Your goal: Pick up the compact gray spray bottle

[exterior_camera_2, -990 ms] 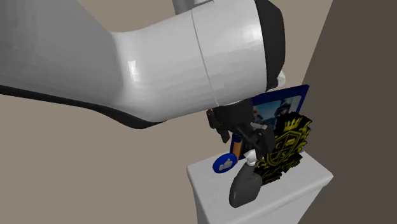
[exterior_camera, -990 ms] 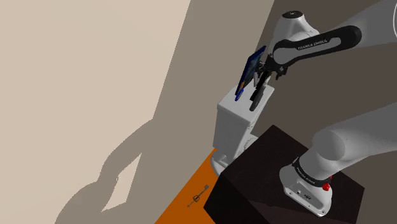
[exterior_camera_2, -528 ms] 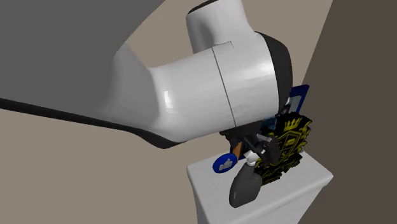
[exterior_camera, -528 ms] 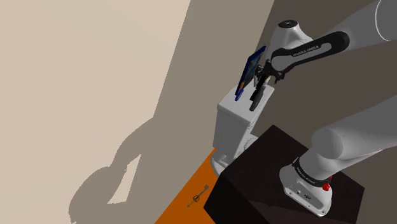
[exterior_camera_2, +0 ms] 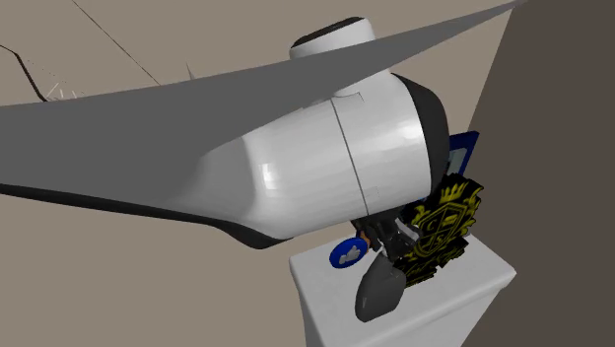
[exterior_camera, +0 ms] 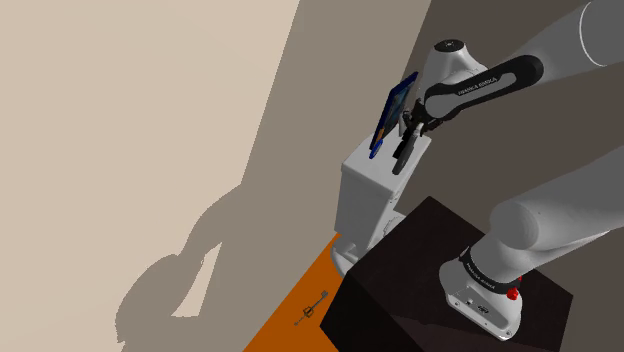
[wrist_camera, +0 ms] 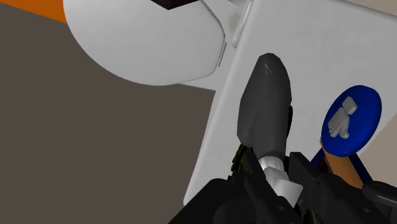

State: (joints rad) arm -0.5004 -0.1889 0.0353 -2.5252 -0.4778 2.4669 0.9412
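The dark grey spray bottle (wrist_camera: 267, 102) is standing on the white toilet tank lid (exterior_camera_2: 471, 296), near the edge facing the stand. Its white nozzle end is reaching into the black gripper (exterior_camera: 410, 135); whether it is clamped there cannot be told. A blue disc with a white hand sign (wrist_camera: 351, 121) is sitting just beside the bottle. A black-and-yellow crest and a blue-framed picture are standing behind both.

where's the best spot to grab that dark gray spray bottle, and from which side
The spray bottle is probably best taken by its narrow white neck, above the rounded dark body, coming down from above. It seems to stand upright on the white tank, and the blue disc and blue-framed picture crowd one side.
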